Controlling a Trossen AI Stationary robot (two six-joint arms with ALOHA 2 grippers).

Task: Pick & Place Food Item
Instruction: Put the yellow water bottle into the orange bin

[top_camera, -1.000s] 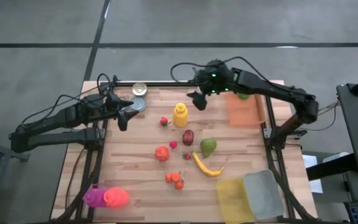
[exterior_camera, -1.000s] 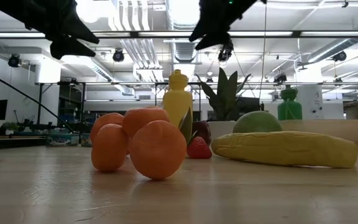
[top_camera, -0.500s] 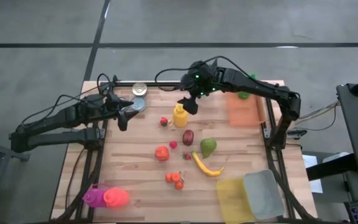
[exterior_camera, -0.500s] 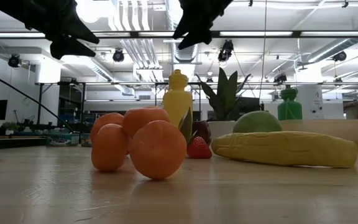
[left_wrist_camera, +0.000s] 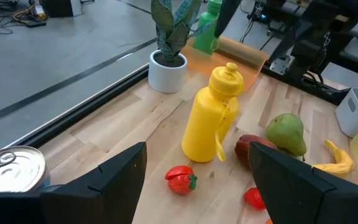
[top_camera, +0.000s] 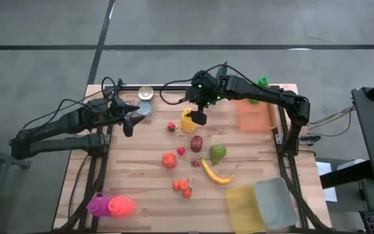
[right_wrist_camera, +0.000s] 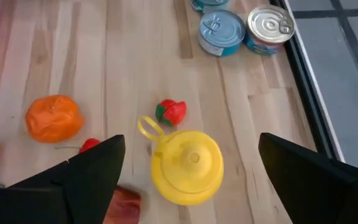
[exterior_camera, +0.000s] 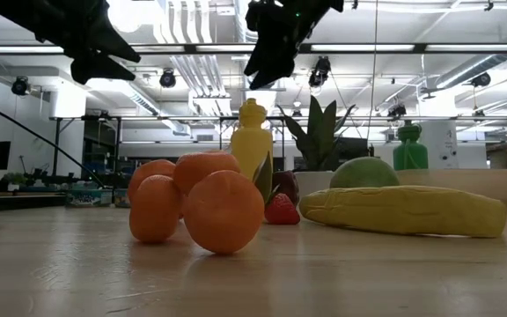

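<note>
Yellow bottle (right_wrist_camera: 187,167) cap-on beneath right hand (right_wrist_camera: 190,186)

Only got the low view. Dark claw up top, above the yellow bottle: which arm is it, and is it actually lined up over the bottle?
Observer: That's the right claw. In the high view it sits directly over the yellow bottle.
Operator: Open?
Observer: Open. Its wrist view shows the bottle's cap between the two spread fingers, neither touching it.
Operator: Other arm?
Observer: The left claw waits, open, beside two cans, apart from the bottle.
</note>
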